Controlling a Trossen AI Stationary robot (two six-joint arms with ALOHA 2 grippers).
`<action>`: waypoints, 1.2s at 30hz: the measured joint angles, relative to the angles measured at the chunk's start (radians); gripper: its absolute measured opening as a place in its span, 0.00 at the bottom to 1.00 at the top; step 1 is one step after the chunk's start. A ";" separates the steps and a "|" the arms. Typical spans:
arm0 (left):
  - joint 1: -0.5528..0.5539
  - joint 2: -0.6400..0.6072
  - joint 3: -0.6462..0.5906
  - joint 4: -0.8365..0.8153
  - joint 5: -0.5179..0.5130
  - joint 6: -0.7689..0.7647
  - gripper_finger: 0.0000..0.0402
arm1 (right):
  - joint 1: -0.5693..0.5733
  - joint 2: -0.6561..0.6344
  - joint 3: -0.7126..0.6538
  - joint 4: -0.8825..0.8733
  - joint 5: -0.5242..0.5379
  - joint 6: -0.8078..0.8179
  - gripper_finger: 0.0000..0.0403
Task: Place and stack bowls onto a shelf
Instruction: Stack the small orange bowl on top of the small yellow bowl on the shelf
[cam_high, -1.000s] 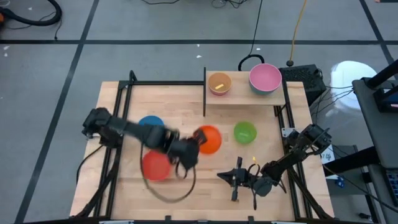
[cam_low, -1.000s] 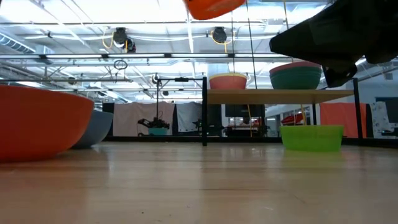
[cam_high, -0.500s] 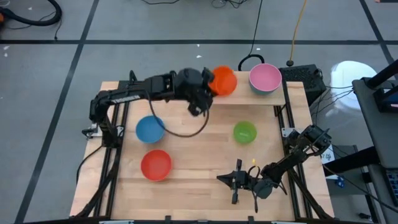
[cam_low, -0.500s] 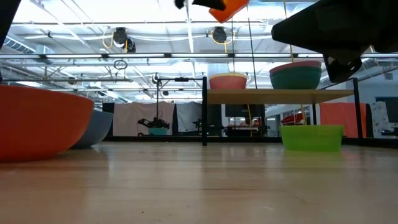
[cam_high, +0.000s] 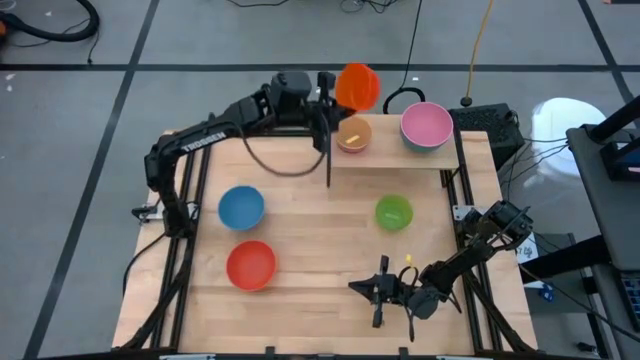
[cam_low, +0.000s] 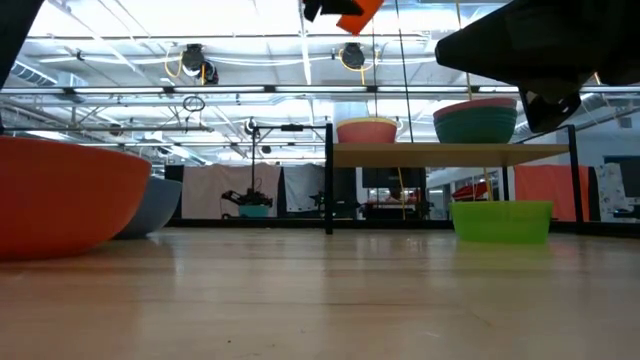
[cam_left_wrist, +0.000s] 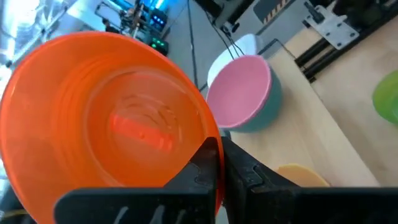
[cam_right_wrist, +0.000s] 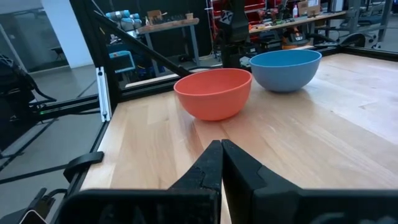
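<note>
My left gripper is high above the shelf's far left corner, shut on an orange bowl that also shows at the top of the low view. The shelf is a pale board with a dark upright panel on its left side. It carries a yellow bowl nested in a pinkish one and a pink bowl nested in a teal one. A green bowl, a blue bowl and a red bowl stand on the tabletop. My right gripper rests shut near the table's near edge. My left gripper pinches the orange bowl's rim, one finger inside the bowl and the other outside its wall. The fingers come from the table's left, about level. The bowl is lifted clear and tipped on its side, its opening facing the gripper.
The black table frame runs along the left and right sides. A black cable loop lies just beyond the shelf. Bare tabletop lies between the red, blue and green bowls.
My left arm has carried the orange bowl from over the table's middle toward the far edge, past the shelf's upright panel, and it now hangs high beyond the yellow stack. The bowl has tipped from opening-up onto its side. My right arm has kept still.
</note>
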 joint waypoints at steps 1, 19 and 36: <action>0.019 0.004 0.000 -0.003 0.018 -0.022 0.02 | 0.000 0.000 0.000 0.000 0.000 -0.002 0.00; 0.058 0.167 -0.005 -0.181 0.075 -0.076 0.07 | 0.000 0.000 -0.001 -0.028 -0.003 0.004 0.00; 0.036 0.210 -0.006 -0.197 0.005 -0.061 0.08 | 0.001 0.000 -0.001 -0.037 -0.004 0.029 0.00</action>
